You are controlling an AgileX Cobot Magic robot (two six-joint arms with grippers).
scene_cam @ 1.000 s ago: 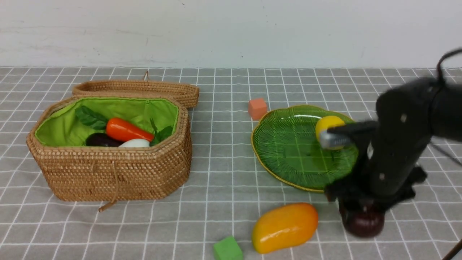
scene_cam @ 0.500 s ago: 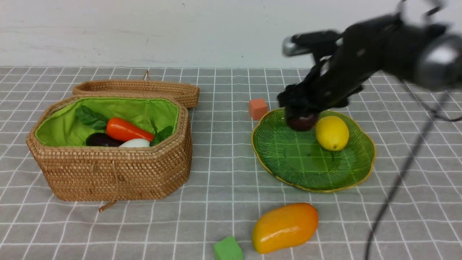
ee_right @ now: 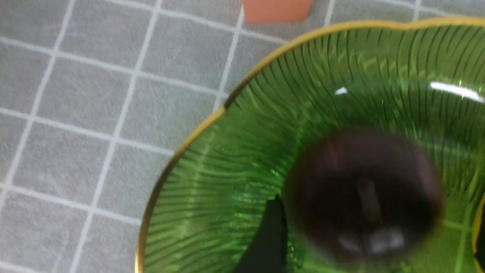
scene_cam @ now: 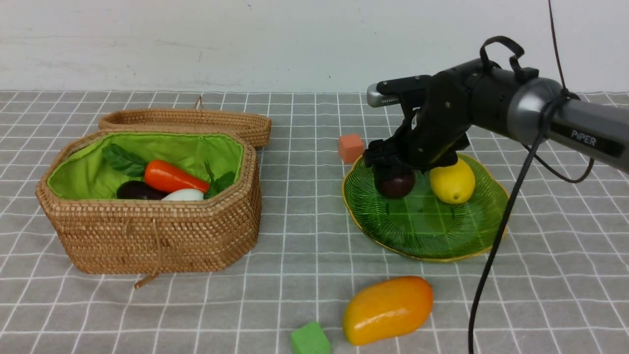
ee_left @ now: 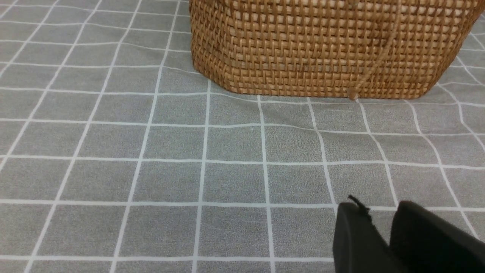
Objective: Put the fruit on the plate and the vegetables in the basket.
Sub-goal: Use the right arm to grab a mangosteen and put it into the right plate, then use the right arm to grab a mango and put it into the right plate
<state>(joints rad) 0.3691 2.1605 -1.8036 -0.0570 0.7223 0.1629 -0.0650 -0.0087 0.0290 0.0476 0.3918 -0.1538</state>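
Right gripper (scene_cam: pixel 412 164) spread around the glossy round maroon fruit (scene_cam: pixel 394 184) — oblong orange-yellow mango (scene_cam: pixel 388 310) at its six o'clock, lying eight-to-two; left gripper (ee_left: pixel 380 206) slightly parted.

The basket (scene_cam: pixel 152 236) stands on the worktop (scene_cam: pixel 295 275) at the left of the frame, its lid (scene_cam: pixel 186 118) behind it. In it, the carrot (scene_cam: pixel 174 177) lies behind the eggplant (scene_cam: pixel 140 190) and a third vegetable (scene_cam: pixel 184 194), which is to the eggplant's right. Right of centre is the plate (scene_cam: pixel 432 246), with the lemon (scene_cam: pixel 453 182) in its upper right part; the round fruit (scene_cam: pixel 395 184) is to the lemon's left, within the plate's outline, resting or just above, hard to tell. One cube (scene_cam: pixel 351 148) is near the plate's upper left edge. The mango (scene_cam: pixel 388 309) lies before the plate, a second cube (scene_cam: pixel 310 339) to its left at the bottom edge of the frame
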